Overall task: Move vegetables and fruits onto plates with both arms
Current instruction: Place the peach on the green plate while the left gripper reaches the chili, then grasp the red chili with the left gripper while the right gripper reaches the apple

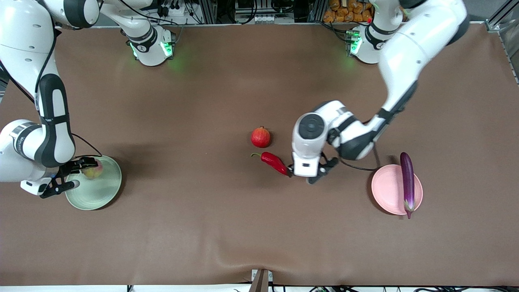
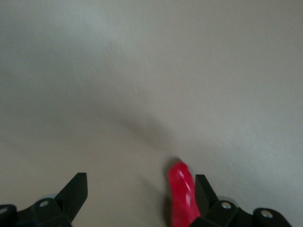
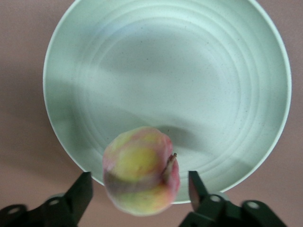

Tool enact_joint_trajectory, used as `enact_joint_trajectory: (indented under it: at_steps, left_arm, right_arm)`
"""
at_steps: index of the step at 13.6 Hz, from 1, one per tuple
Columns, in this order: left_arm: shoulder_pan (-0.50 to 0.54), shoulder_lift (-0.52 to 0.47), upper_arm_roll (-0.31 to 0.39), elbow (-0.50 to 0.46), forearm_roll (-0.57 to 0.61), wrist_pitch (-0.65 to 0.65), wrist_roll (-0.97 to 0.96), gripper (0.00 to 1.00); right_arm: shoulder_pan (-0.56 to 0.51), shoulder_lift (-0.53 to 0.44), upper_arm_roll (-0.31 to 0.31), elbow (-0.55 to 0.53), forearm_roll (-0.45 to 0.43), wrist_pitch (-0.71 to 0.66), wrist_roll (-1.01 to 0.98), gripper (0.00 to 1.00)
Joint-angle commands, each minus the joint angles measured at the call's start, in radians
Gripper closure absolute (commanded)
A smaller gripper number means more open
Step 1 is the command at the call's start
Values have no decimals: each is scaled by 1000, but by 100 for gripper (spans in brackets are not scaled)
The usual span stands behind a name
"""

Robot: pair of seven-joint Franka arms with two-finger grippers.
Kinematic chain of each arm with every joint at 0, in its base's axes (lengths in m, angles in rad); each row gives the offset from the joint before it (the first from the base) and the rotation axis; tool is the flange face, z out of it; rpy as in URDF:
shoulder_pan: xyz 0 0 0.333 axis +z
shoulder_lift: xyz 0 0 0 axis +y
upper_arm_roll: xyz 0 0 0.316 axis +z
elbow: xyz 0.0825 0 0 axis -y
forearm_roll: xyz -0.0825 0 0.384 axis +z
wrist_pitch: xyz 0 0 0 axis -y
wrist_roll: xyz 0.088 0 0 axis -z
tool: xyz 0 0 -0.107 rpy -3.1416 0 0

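Front view shows the left gripper held above the table, at the end of the red chili pepper that points toward the left arm's end. Its fingers are spread apart; in the left wrist view the chili lies below them, in line with one fingertip and well clear of the other, so nothing is clamped. The round red apple sits just beside the chili, farther from the front camera, near the table's middle. The purple eggplant lies across the pale pink plate toward the left arm's end, both tips overhanging the rim.

At the right arm's end, the right gripper is over the pale green plate with its fingers parted. The yellow-pink peach sits between them without touching either fingertip, at the plate's edge; whether it rests on the plate, I cannot tell
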Motion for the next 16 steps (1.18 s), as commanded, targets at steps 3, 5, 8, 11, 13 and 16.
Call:
enact_joint_trajectory:
  at_steps: [3, 5, 8, 11, 13, 16]
  left_arm:
    - [-220, 43, 159, 74, -81, 55, -210, 0]
    - [-236, 66, 162, 72, -83, 69, -260, 0]
    - [-257, 95, 176, 71, -81, 149, -338, 0]
    - [-260, 101, 185, 71, -80, 174, -327, 100]
    - [-242, 100, 185, 71, -77, 180, -294, 100]
    - [-158, 52, 176, 68, -77, 175, -139, 100]
  right_arm:
    - [10, -30, 3, 164, 24, -241, -41, 0]
    - [28, -32, 6, 243, 22, -357, 62, 0]
    - [79, -62, 6, 277, 100, -498, 324, 0]
    - [155, -94, 6, 284, 148, -572, 594, 0]
    - [195, -127, 8, 284, 171, -606, 760, 0]
    - [232, -137, 8, 284, 286, -649, 989, 0]
